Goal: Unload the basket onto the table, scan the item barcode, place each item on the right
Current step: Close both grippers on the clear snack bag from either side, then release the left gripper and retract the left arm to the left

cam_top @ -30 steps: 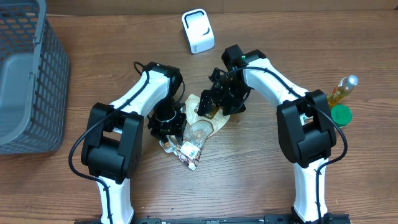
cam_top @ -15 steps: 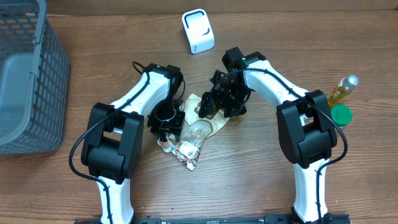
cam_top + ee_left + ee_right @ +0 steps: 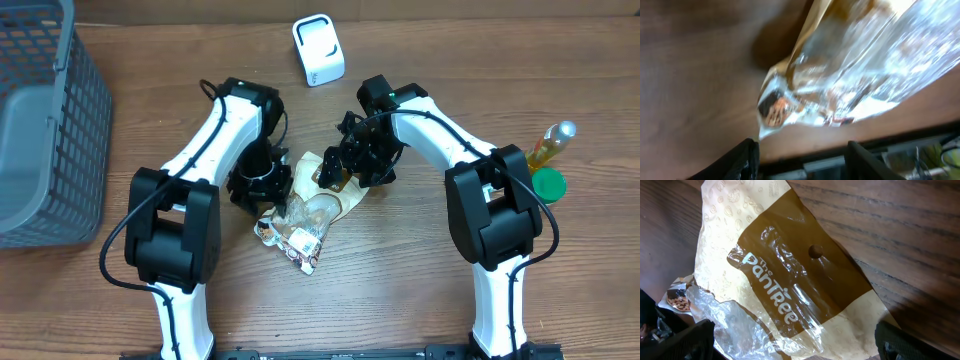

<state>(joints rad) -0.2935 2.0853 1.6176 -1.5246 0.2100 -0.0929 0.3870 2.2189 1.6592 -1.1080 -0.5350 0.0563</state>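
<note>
Now our snack bag (image 3: pixel 316 208) lies mid-frame, long axis upper right to lower left; left pincer (image 3: pixel 265 195) gapes empty beside its left edge, right pincer (image 3: pixel 338 168) wide, empty, over its upper end

Snack bag (image 3: pixel 312 212) on wooden table (image 3: pixel 400 300)

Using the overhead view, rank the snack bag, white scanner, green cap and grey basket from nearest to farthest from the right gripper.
1. snack bag, directly beneath the right gripper.
2. white scanner, toward the table's far edge.
3. green cap, out on the right side.
4. grey basket, at the far left.
</note>
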